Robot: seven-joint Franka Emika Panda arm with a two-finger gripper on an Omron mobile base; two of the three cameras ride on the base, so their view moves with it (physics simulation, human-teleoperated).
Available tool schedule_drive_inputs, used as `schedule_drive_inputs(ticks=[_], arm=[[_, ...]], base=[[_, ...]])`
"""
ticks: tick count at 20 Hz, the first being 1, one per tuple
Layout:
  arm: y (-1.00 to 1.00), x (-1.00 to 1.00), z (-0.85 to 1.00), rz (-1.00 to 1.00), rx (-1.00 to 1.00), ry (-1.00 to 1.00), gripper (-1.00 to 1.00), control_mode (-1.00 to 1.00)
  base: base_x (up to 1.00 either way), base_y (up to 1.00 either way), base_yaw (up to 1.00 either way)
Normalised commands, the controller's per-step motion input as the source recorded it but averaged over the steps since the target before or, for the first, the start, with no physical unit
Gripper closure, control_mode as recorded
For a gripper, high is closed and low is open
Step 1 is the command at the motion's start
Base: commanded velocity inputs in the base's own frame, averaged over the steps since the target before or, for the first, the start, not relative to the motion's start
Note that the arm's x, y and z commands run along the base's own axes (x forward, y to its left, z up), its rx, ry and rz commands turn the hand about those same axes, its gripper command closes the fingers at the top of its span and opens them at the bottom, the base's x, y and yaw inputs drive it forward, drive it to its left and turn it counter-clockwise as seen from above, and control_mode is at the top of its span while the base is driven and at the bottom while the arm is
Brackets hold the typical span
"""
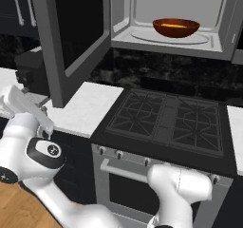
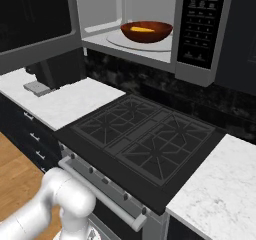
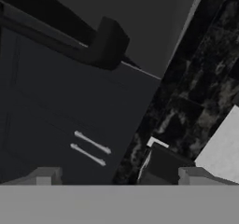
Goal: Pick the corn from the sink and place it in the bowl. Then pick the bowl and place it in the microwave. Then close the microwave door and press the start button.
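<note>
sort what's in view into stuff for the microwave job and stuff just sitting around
For the job:
- bowl on the microwave turntable
- corn in the bowl
- microwave door, open
- gripper, jaws apart, nothing between them

Just there:
- stove
- oven handle
- counter
- small grey object on the counter

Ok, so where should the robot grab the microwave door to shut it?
Probably the microwave door is best taken at its free outer edge, the upright grey frame farthest from the hinge, coming from the outside face on the left. It stands swung wide open, so a push there should turn it most easily.
</note>
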Motion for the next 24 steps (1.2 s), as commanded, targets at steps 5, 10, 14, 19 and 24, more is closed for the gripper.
schedule_drive_inputs(ticks=[5,10,14,19,24], arm=[[-0.23,0.31,-0.12,-0.06,0.19,-0.27,-1.00,-1.00],[-0.45,0.11,-0.02,-0.03,0.30,-0.24,-1.00,-1.00],[-0.73,-0.21,0.04,-0.02,0.42,-0.24,-1.00,-1.00],[-0.96,-0.14,0.18,-0.01,0.46,-0.20,-1.00,-1.00],[-1.00,-0.06,0.19,-0.04,0.43,-0.13,-1.00,-1.00]], base=[[0.00,0.00,0.00],[0.00,0.00,0.00],[0.00,0.00,0.00],[0.00,0.00,0.00],[0.00,0.00,0.00]])
